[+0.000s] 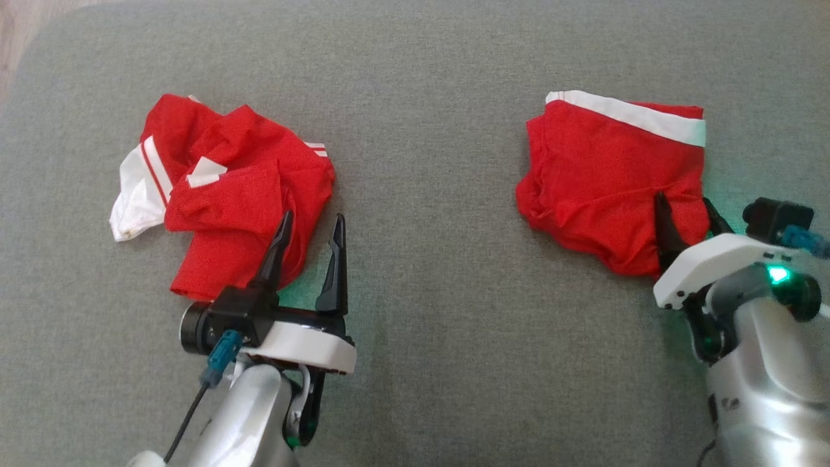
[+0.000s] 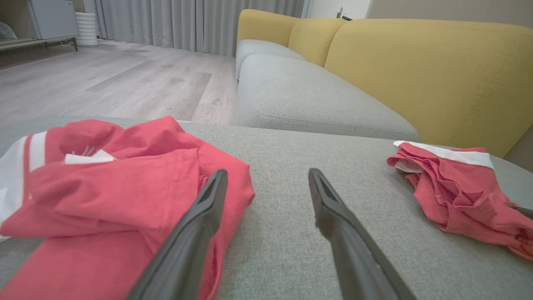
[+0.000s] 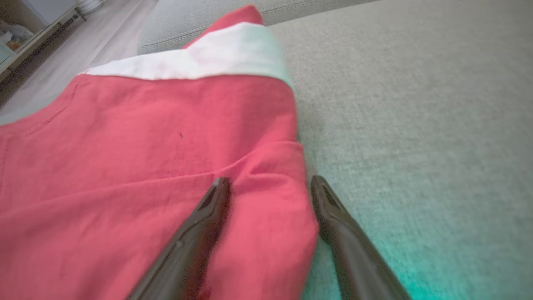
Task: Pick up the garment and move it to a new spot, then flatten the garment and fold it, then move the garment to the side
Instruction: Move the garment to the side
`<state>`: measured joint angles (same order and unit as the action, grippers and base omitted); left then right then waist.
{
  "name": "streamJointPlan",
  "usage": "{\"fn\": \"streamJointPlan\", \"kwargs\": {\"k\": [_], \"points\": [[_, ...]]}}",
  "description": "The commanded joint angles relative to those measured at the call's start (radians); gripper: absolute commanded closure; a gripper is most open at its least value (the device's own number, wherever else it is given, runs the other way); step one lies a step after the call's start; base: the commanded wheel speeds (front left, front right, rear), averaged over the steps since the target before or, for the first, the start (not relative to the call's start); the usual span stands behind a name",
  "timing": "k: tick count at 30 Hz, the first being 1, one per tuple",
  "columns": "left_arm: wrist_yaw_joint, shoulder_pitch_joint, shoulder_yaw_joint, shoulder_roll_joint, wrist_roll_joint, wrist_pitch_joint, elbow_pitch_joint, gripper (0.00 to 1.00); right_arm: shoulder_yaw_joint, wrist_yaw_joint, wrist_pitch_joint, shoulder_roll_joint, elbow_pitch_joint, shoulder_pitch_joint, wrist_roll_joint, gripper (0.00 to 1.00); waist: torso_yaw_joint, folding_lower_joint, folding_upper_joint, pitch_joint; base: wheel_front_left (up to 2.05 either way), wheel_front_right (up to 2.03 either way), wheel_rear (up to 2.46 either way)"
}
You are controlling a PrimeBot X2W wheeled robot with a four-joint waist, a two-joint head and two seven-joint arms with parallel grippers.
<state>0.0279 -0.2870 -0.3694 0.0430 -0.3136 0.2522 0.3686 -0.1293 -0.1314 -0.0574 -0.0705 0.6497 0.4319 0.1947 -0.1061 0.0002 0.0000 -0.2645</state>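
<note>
Right claw point(image 1: 682, 200), fingers apart, straddles the near right edge of the folded red garment point(image 1: 603, 162).

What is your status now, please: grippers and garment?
Left gripper open at crumpled red garment. Right gripper open, fingers astride edge of folded red garment. Nothing in the way.

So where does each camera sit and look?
Head view: on the head, looking down at the cushion; left end effector and right end effector show.
Left wrist view: on the left wrist, facing the yellow sofa past its fingers.
Right wrist view: on the right wrist, fingers at the folded garment.
Shared: head and left wrist views show the crumpled garment.
</note>
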Motion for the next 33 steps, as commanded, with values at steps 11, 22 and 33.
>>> {"fn": "streamJointPlan", "kwargs": {"k": [11,22,33], "points": [[0.012,-0.029,0.024,0.007,-0.016,0.010,-0.018,0.00,0.150,0.001,-0.006,-0.101,0.039,0.054,-0.040,1.00,0.011,-0.0002,0.0000,0.035,0.00,0.00,0.00],[0.021,0.011,0.051,0.007,-0.027,0.010,-0.061,0.00,0.294,0.001,-0.073,-0.349,-0.020,0.045,-0.075,1.00,0.058,-0.0002,0.0000,0.101,0.00,0.00,0.00],[0.016,-0.006,0.042,0.007,-0.022,0.010,-0.077,0.00,0.203,0.001,-0.049,-0.661,0.059,0.022,-0.063,1.00,0.047,-0.0002,0.0000,0.028,0.00,0.00,0.00]]}}
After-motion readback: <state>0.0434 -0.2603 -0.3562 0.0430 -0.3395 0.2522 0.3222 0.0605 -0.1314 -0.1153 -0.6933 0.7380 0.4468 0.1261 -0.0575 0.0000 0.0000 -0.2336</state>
